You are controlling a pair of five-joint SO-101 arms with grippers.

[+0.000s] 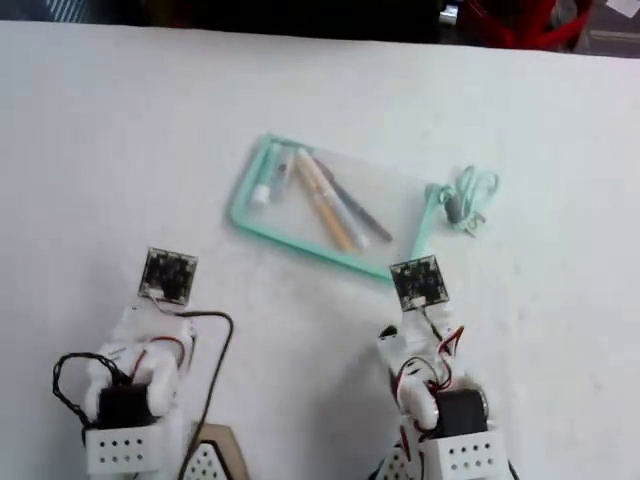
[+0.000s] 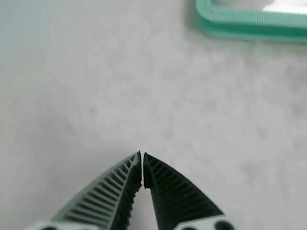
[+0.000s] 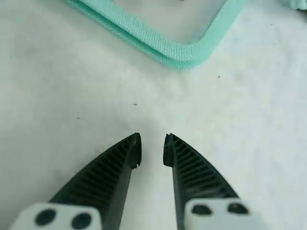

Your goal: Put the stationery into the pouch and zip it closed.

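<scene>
A clear pouch with a teal border [image 1: 300, 245] lies flat in the middle of the table. Several pens [image 1: 335, 205] and a small white item [image 1: 262, 193] show through its clear face. A teal cord [image 1: 468, 198] is bunched at its right end. My left gripper [image 2: 142, 165] is shut on nothing, over bare table short of the pouch's teal edge [image 2: 249, 24]. My right gripper [image 3: 152, 146] is narrowly open and holds nothing, just short of the pouch's near corner [image 3: 177, 52]. In the high view the left arm [image 1: 165, 300] and right arm [image 1: 425, 320] sit at the front.
The white table [image 1: 120, 150] spreads out on all sides of the pouch. Dark and red objects [image 1: 520, 20] lie beyond its far edge. Cables loop around both arm bases near the front edge.
</scene>
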